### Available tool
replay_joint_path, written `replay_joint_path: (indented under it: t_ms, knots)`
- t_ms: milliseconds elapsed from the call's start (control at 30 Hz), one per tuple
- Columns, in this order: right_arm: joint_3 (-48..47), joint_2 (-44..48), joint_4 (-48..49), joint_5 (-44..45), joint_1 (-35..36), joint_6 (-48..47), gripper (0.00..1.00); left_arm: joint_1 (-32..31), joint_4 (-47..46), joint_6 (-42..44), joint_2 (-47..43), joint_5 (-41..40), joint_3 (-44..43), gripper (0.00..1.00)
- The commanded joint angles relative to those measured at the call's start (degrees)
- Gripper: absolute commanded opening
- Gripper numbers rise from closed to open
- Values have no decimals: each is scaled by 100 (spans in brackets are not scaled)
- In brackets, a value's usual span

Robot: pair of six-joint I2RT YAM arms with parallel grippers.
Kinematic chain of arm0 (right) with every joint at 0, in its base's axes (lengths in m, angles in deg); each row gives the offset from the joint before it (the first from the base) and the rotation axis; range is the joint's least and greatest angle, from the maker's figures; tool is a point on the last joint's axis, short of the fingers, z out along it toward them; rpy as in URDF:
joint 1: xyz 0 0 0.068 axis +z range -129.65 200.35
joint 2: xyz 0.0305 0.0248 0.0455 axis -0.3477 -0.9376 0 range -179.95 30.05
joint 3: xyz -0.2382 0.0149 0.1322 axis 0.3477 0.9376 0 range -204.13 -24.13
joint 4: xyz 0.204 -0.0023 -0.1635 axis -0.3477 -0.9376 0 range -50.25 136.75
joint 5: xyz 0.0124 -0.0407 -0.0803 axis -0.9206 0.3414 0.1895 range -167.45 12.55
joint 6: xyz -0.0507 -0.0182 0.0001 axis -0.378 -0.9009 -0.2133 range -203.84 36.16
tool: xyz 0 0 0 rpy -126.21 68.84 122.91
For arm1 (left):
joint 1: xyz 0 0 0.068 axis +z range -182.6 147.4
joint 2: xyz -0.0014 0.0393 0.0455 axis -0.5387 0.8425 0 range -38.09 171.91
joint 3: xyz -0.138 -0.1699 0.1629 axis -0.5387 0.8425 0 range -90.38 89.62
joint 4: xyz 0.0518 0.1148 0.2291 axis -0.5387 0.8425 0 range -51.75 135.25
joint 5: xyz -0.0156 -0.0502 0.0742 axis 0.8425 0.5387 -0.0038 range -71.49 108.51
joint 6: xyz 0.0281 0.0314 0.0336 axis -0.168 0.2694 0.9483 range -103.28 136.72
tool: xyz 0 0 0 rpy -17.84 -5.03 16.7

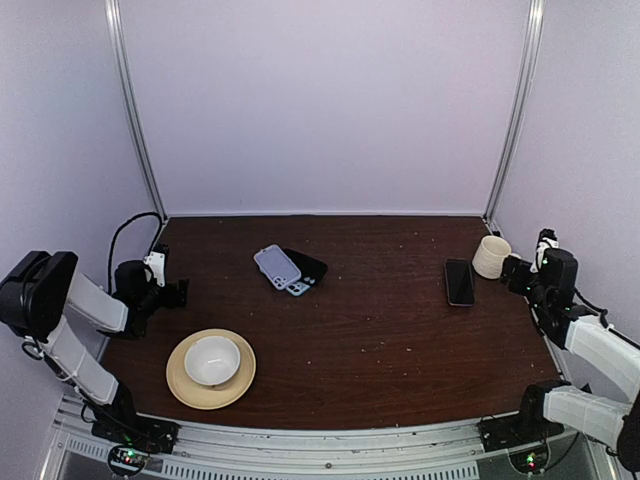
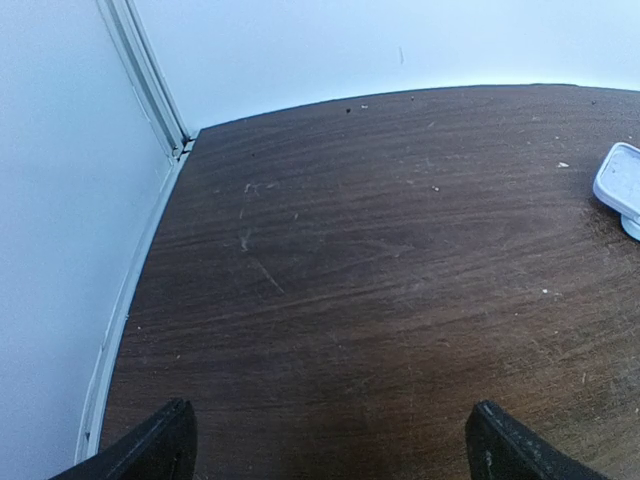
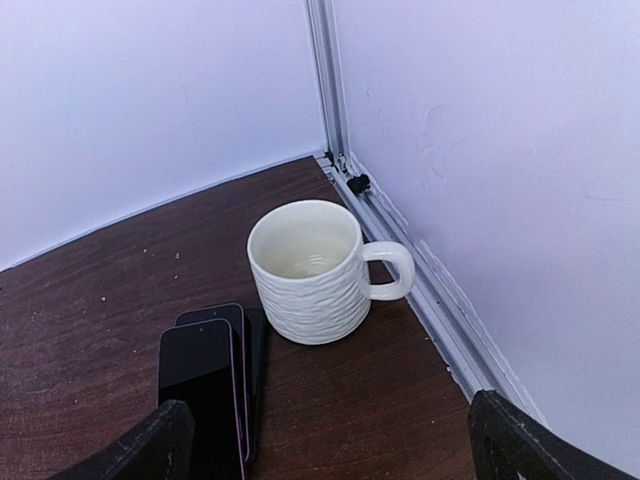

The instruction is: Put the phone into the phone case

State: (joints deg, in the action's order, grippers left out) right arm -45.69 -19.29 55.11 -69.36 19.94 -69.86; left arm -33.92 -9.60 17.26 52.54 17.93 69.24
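Nothing is done yet: your phone (image 1: 459, 281) lies well apart from the phone case (image 1: 311, 266); left pincer (image 2: 332, 428) and right pincer (image 3: 332, 422) gape empty.

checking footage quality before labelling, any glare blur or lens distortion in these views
Top external: soft even light, faint shadows, bowl sharp. Left wrist: wide-angle lens bows the table's far edge, no glare. Right wrist: mug crisp, only a dull sheen on the phone, fingertips at the bottom edge soft.
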Motion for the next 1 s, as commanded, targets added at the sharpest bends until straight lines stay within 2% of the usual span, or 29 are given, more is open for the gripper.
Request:
replay_joint_path:
  t_ms: [0, 67, 133, 200, 267, 367, 500, 633, 700, 800, 967]
  knots:
    - [268, 454, 119, 396, -5, 230, 99, -83, 713, -183, -390, -610, -346, 98]
    - [385, 744, 147, 407, -4, 356, 100, -140, 2297, -460, -793, -1383, -1085, 97]
    - [457, 1083, 83, 289, -8, 430, 99, -142, 3042, -576, -1062, -1632, -1561, 97]
    - [524, 1399, 104, 77, -12, 381, 99, -140, 3644, -606, -1322, -1152, -1980, 97]
    - [377, 1568, -97, -180, -12, 324, 99, -211, 4351, -859, -1563, -324, -2447, 98]
    - [-155, 1529, -744, -759, -12, 277, 99, -908, 5082, -963, -1605, 383, -3184, 94]
    - [-1034, 1013, -1498, -2125, -5, 137, 99, -2148, 7019, -509, -605, 687, -5074, 89]
    - [-1828, 376, -2157, -2798, 18, 233, 99, -2663, 8765, -614, 829, 831, -6869, 71]
    - [-2071, 147, -2393, -2886, 40, 276, 97, -2918, 9205, -418, 1428, 789, -7364, 65]
    - [-2135, 15, -2458, -2911, 174, 310, 97, -3249, 9514, 108, 2148, 909, -7760, 64]
    - [-1979, 22, -2387, -2848, 349, 377, 97, -3324, 9639, 524, 2952, 910, -8130, 65]
